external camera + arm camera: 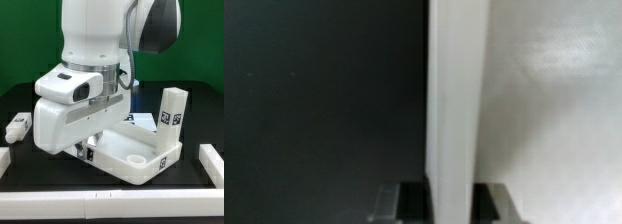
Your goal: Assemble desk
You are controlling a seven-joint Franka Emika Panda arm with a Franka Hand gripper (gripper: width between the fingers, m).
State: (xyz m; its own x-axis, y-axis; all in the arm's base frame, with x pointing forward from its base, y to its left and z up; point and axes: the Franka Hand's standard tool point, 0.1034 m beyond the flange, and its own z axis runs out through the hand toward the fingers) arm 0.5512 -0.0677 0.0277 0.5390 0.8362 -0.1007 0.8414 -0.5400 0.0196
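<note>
The desk top (150,163), a white tray with a raised rim and round corner sockets, lies on the black table at the exterior view's right. One white tagged leg (172,109) stands upright at its far right corner. A second leg (18,126) lies loose at the exterior view's left. My gripper (89,150) is down at the tray's left edge, mostly hidden under its big white housing. In the wrist view the gripper (452,196) is shut on the tray's rim (455,90), which runs straight between the two dark fingers (409,200).
White bars lie at the exterior view's right (212,165) and left (4,158) edges. A white strip (110,203) runs along the front. Another tagged white part (143,120) shows behind the tray. A green wall closes the back.
</note>
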